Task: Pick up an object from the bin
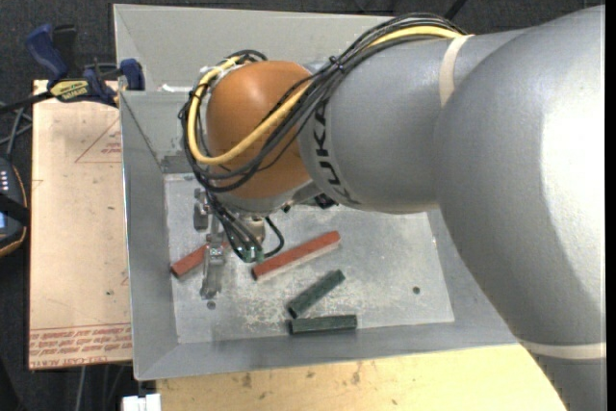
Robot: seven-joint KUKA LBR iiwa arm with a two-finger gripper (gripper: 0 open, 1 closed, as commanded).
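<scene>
Looking down past the big grey arm (462, 130) into the grey metal bin (404, 245), with the orange cover (255, 125) at the wrist. Taking the long red-brown bar (296, 255) on the bin floor as the marker. Noting two dark green bars, one (316, 292) just below the marker's right half and the other (322, 324) further below. Noting a short red-brown stub (188, 262) lying left of the marker. Finding the gripper (211, 284) between the two, low over the floor and just beside the stub. Not being able to tell the gripper's opening, nor seeing anything gripped in it. Treating the stub, as the nearest thing, as the candidate, and judging it light, stiff, flat-sided and hardly fragile. Favouring a hold across its narrow width at mid-length, so as to avoid tipping.
</scene>
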